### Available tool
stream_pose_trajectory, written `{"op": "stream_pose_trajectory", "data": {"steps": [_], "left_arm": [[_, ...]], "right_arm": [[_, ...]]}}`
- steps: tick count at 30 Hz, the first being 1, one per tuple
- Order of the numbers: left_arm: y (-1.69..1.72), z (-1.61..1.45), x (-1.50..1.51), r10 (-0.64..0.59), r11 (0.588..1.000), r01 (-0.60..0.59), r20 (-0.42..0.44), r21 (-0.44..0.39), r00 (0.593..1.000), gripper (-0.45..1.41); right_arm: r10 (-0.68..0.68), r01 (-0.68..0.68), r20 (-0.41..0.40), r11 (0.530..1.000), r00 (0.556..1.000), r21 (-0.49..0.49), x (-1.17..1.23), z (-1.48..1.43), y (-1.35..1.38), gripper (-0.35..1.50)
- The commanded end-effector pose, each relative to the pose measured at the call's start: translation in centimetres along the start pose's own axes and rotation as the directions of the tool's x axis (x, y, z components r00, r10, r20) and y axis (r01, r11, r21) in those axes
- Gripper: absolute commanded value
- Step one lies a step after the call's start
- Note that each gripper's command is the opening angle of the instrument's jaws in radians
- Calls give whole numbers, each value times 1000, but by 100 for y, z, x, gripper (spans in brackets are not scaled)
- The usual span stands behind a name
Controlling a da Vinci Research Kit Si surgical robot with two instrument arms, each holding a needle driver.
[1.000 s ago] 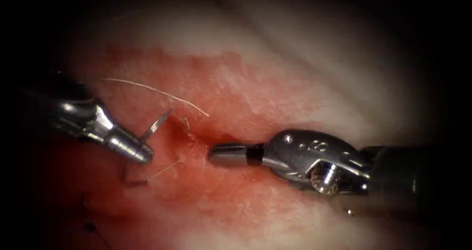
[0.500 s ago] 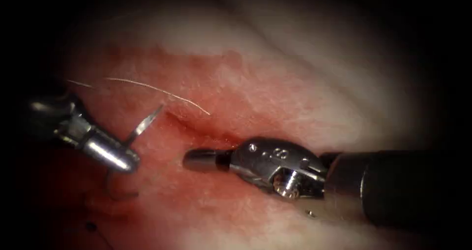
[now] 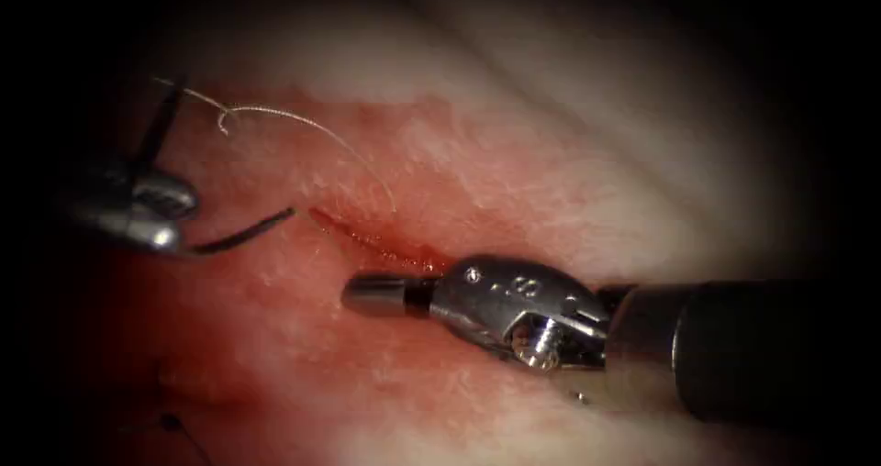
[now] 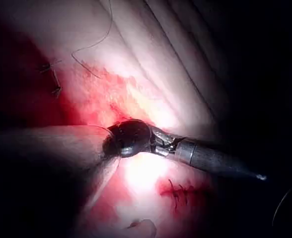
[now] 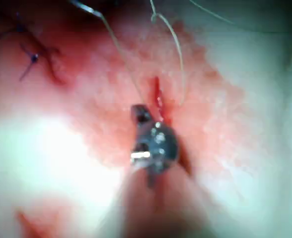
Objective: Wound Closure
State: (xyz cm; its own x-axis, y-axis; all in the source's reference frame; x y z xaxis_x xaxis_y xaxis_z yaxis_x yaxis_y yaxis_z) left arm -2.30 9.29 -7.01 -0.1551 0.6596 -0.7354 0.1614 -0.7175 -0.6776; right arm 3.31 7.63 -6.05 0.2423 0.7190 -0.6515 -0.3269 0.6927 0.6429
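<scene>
Here my left tool clamps the needle around the middle of its curve, the thread end jutting from my jaws toward the cut and the other end up and away from it, its tip free above the tissue and not in it. My right tool lies just beside the cut, jaws together on nothing. The thread arcs from above my left tool down to the cut. As I judge it, a firm clamp that keeps the needle from swivelling, and some slack in the thread, matter most. I count one needle, one pale thread, one open cut, two tools, and a closed row of dark stitches in my left wrist view.
</scene>
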Motion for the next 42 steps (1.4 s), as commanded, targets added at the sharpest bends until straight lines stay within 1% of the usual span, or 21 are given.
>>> {"op": "stream_pose_trajectory", "data": {"steps": [1,3,4,5,7,8,10,11,12,15,17,18,20,23,25,28,31,33,42], "left_arm": [[-6,4,-3,118,993,-118,-9,22,993,-35],[-7,1,0,210,976,-209,-19,56,977,-35],[-10,-1,5,315,946,-311,-33,91,949,-35],[-11,-2,7,339,937,-333,-43,106,940,-35],[-15,-6,15,416,902,-402,-65,158,907,-35],[-19,-9,20,461,875,-440,-69,201,885,-35],[-21,-11,23,493,854,-466,-68,232,868,-35],[-25,-15,23,509,839,-478,-66,262,858,-35],[-26,-18,22,513,835,-480,-65,270,856,-35],[-29,-26,21,516,829,-478,-64,289,854,-35],[-27,-33,18,513,826,-477,-51,300,857,-35],[-27,-34,17,513,826,-476,-50,301,857,-35],[-24,-36,17,512,826,-476,-49,301,858,-35],[-18,-34,17,515,829,-479,-63,288,855,-35],[-14,-32,18,517,831,-481,-69,280,853,-35],[-4,-27,20,519,833,-483,-80,269,851,-35],[-3,-25,20,526,831,-490,-86,265,846,-35],[-3,-26,19,522,834,-485,-88,264,849,-35],[0,-26,18,516,838,-484,-78,252,853,-35]], "right_arm": [[1,-1,0,1000,1000,6,-1,7,-1,26],[1,-1,0,1000,1000,6,-1,6,-1,26],[1,-1,0,1000,1000,6,-1,7,-2,26],[0,0,0,1000,1000,6,-1,6,-1,26],[0,0,0,1000,1000,7,-2,6,-1,24],[0,0,0,1000,1000,7,-2,5,-1,24],[0,0,0,1000,1000,8,-2,5,-1,24],[0,0,1,1000,1000,10,-2,3,-2,24],[0,0,1,1000,1000,8,-2,1,-2,24],[2,-2,0,1000,1000,2,0,-3,-3,24],[11,-11,-6,1000,1000,-12,8,-12,-1,37],[14,-14,-6,1000,1000,-12,10,-13,-1,39],[17,-18,-8,999,1000,-29,14,-13,0,51],[20,-20,-10,999,1000,-37,17,-7,-2,52],[21,-21,-10,999,1000,-40,18,-4,-2,59],[25,-25,-12,999,1000,-47,22,3,-3,59],[27,-27,-14,998,1000,-52,24,10,-4,59],[21,-22,-13,998,1000,-54,25,12,-4,56],[21,-22,-13,998,1000,-60,30,4,-2,54]]}}
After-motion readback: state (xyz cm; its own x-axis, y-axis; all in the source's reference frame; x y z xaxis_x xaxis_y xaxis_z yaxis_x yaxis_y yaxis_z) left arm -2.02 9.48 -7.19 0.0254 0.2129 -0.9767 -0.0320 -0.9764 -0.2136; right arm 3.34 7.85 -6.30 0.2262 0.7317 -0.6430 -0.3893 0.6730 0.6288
